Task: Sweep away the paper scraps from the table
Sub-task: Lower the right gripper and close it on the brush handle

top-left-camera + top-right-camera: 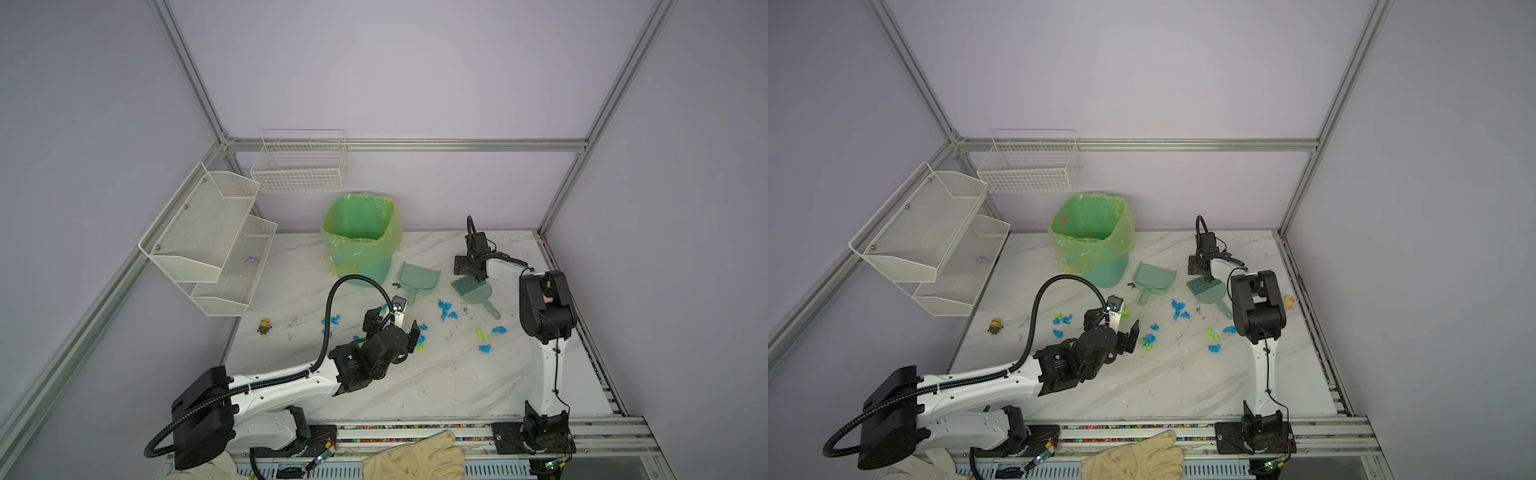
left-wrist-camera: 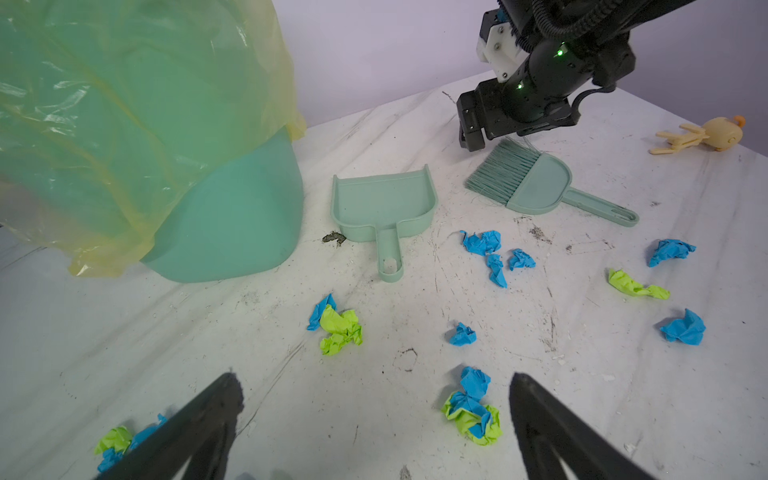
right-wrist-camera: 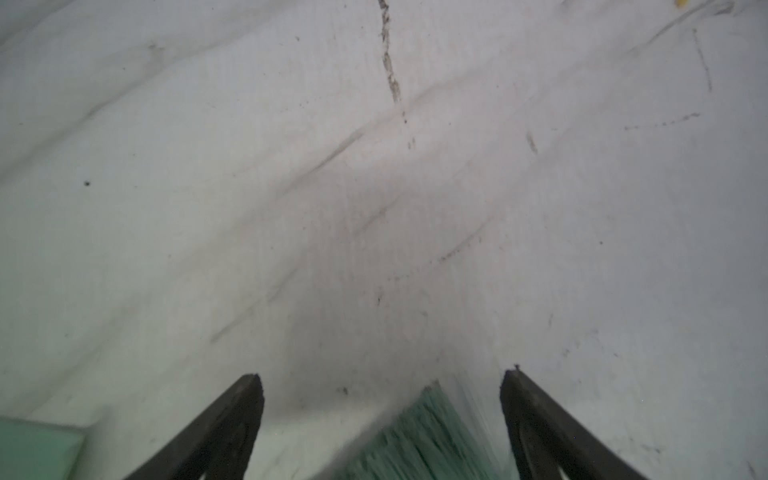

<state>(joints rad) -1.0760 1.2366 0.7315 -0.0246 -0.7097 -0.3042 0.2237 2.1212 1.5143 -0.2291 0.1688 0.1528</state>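
Both my jaws stand apart, empty. Paper scraps (image 1: 445, 309) lie scattered mid-frame on the tabletop (image 1: 457, 382). Risk: right jaws sit over the brush (image 1: 477, 291) bristles, not handle; closing there may skid it

You've a teal plastic bin (image 1: 376, 272) with a green-yellow bag liner at the back. Just beside it lies a mint-green plastic dustpan (image 1: 419, 277), handle pointing to the front, and near that, not touching, a matching mint hand brush (image 1: 476, 293). Far left in both top views sits a small yellow toy figure (image 1: 264, 326) – below a white two-tier mesh shelf (image 1: 203, 232); a white wire basket (image 1: 299, 170) hangs behind.
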